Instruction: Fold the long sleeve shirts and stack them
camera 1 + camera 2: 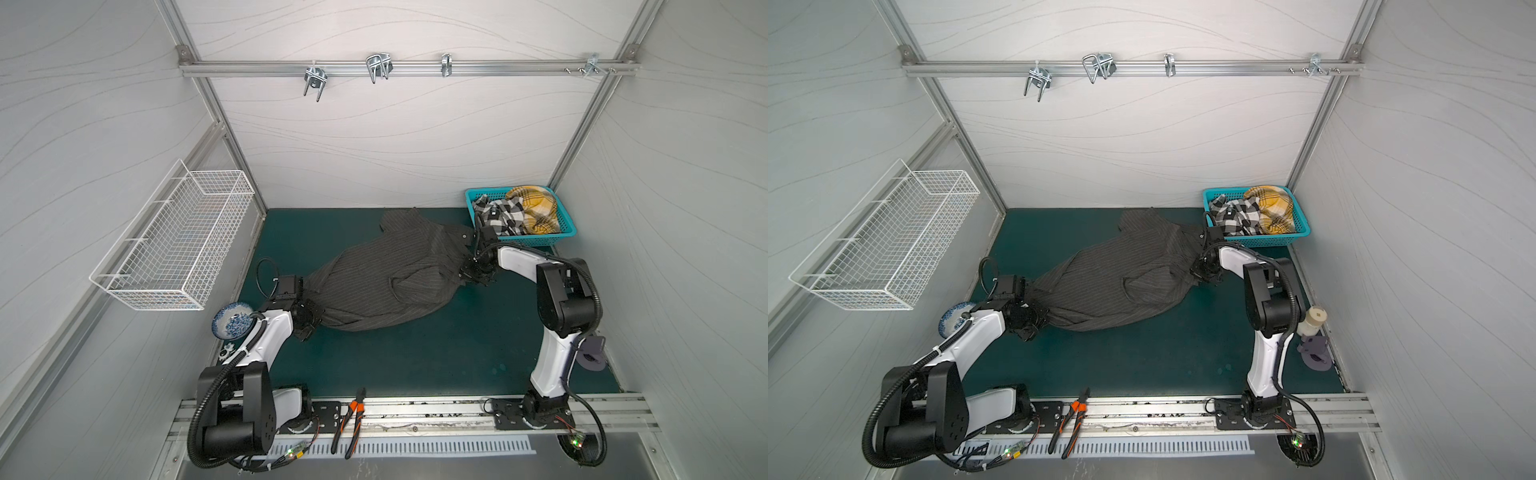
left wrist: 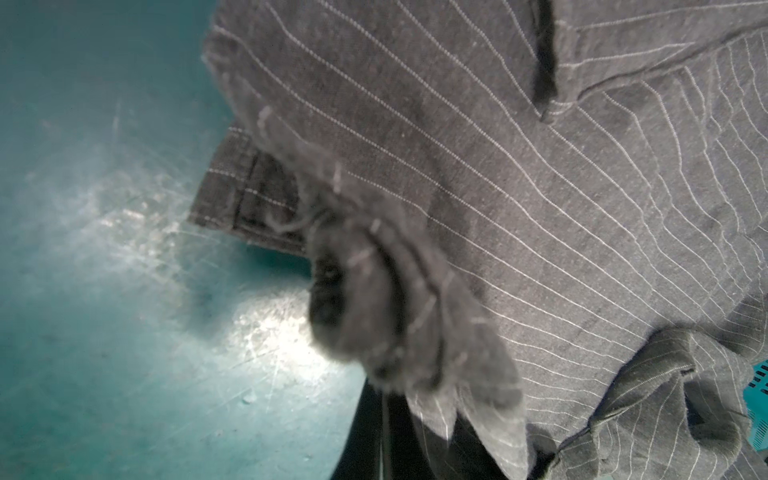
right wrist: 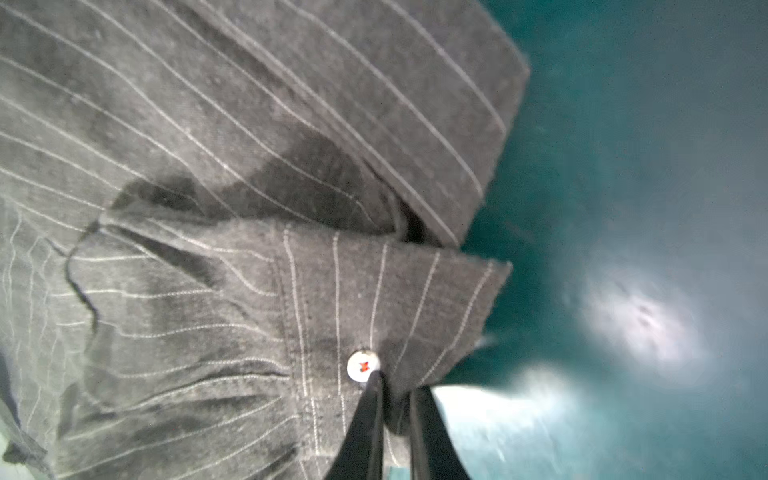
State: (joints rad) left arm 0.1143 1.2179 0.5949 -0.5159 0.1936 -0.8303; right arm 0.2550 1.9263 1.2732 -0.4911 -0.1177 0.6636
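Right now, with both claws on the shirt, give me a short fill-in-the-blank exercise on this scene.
The left claw and right claw grip the pinstriped shirt at ____ ends. Beside the right claw's grip sits a small white ____. Next to the black-and-white plaid cloth, the teal basket holds a ____ plaid one. Missing words: opposite; button; yellow.

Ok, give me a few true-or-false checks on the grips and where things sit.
1. The left gripper is shut on the pinstriped shirt. True.
2. The pinstriped shirt lies in the teal basket. False: it lies on the green mat; the basket holds plaid garments.
3. The right gripper pinches shirt fabric beside a white button. True.
4. The blue-and-white bowl sits by the right arm. False: it sits by the left arm.
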